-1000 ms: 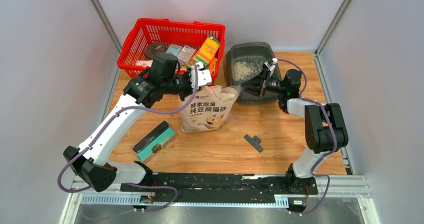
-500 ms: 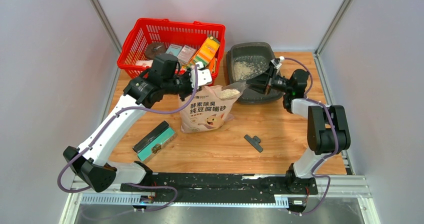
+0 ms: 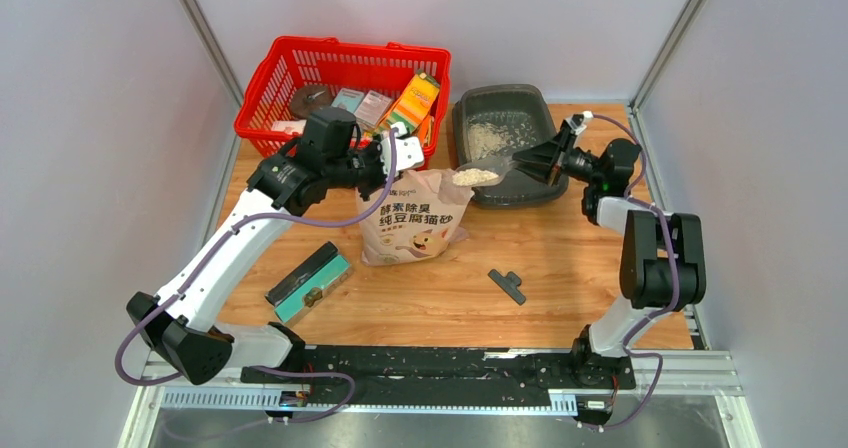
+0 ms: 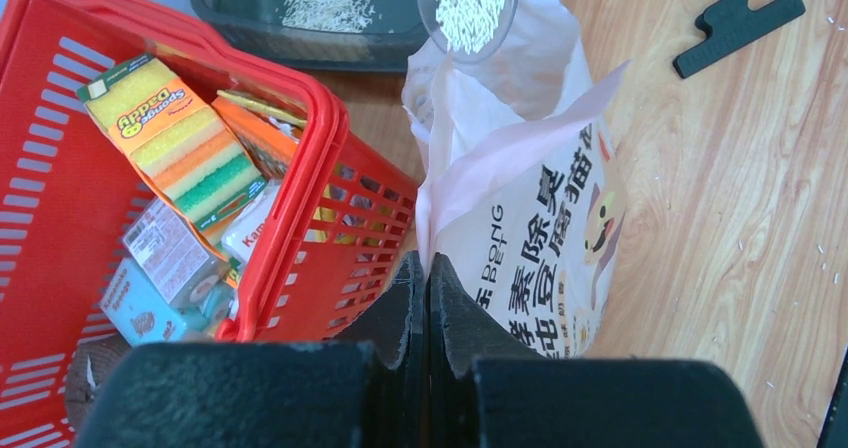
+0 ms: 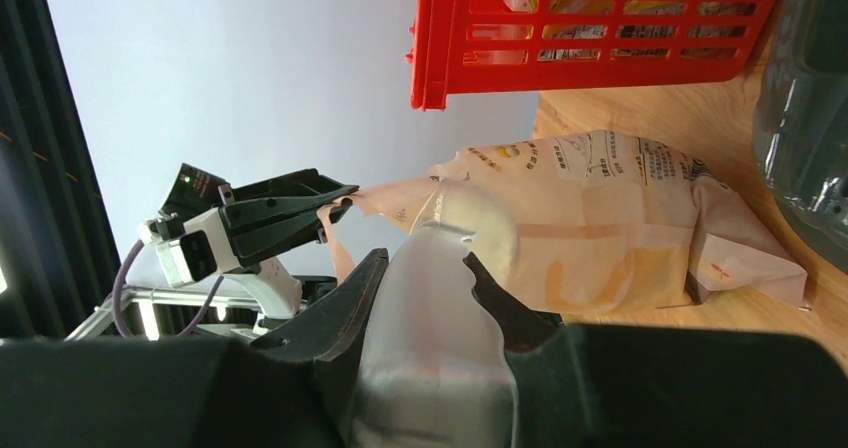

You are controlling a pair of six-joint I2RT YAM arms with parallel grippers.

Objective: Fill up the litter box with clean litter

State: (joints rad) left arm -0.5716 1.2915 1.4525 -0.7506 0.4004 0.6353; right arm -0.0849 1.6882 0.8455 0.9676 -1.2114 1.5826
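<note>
The dark grey litter box [image 3: 500, 94] sits at the back right with a patch of clean litter [image 3: 487, 140] inside; the left wrist view shows its near wall [image 4: 300, 53]. The pinkish-beige litter bag [image 3: 415, 223] stands open in front of it. My left gripper [image 3: 404, 157] is shut on the bag's top edge [image 4: 427, 263], holding the mouth up. My right gripper [image 3: 541, 159] is shut on the handle of a translucent scoop [image 5: 425, 256]. The scoop's bowl [image 3: 477, 176] is heaped with pale granules [image 4: 468, 8] and hangs over the bag mouth, just short of the box's left rim.
A red mesh basket [image 3: 340, 78] with sponges and packets stands at the back left, just behind the bag. A teal-and-black box [image 3: 308, 281] lies front left. A black clip [image 3: 508, 285] lies on the wood front right. Grey walls close in both sides.
My right gripper has drawn back to the right and lifted the scoop out of the bag, now loaded with litter. The left arm and the bag have stayed still.
</note>
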